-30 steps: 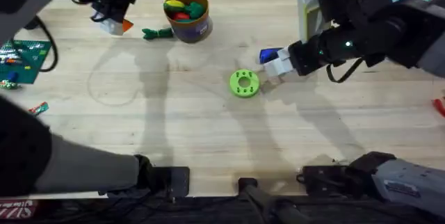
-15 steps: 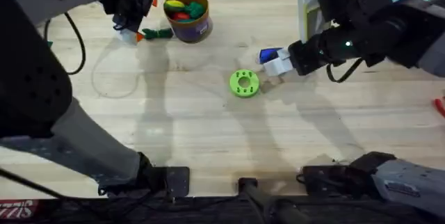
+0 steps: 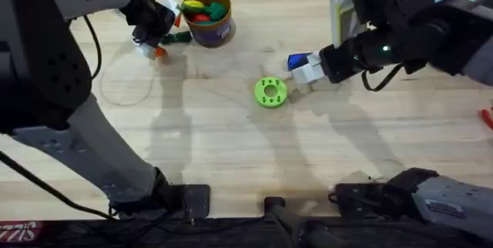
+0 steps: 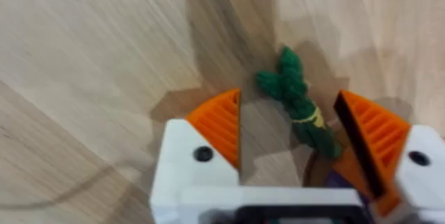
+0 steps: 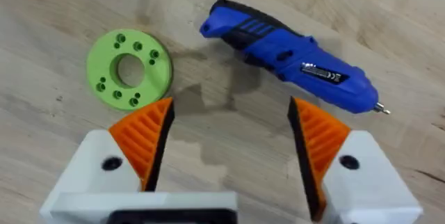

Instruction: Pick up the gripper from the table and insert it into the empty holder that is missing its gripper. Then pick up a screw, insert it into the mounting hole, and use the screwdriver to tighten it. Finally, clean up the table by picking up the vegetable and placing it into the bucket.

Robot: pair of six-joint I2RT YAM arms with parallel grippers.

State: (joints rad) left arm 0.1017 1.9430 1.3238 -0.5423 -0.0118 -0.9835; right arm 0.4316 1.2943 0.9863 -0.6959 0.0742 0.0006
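Observation:
The vegetable (image 3: 180,37), a dark green leafy toy, lies on the table just left of the bucket (image 3: 219,32). My left gripper (image 3: 168,34) hangs open right over it. In the left wrist view the vegetable (image 4: 295,99) sits between the orange pads (image 4: 219,123) of that gripper (image 4: 292,137), untouched. The blue screwdriver (image 5: 292,46) lies on the wood beyond my open right gripper (image 5: 229,133), with the lime-green disc (image 5: 129,69) beside it. From overhead, the right gripper (image 3: 302,75) covers part of the screwdriver (image 3: 296,60), just right of the disc (image 3: 270,92).
The bucket holds several red, yellow and green toys. The shadow of a thin cable loop (image 3: 127,86) lies on the table left of centre. A tall pale stand (image 3: 343,9) rises at the back right. A red item (image 3: 487,117) sits at the right edge.
My left arm has come down over the vegetable beside the bucket. The right arm, screwdriver and disc have not moved.

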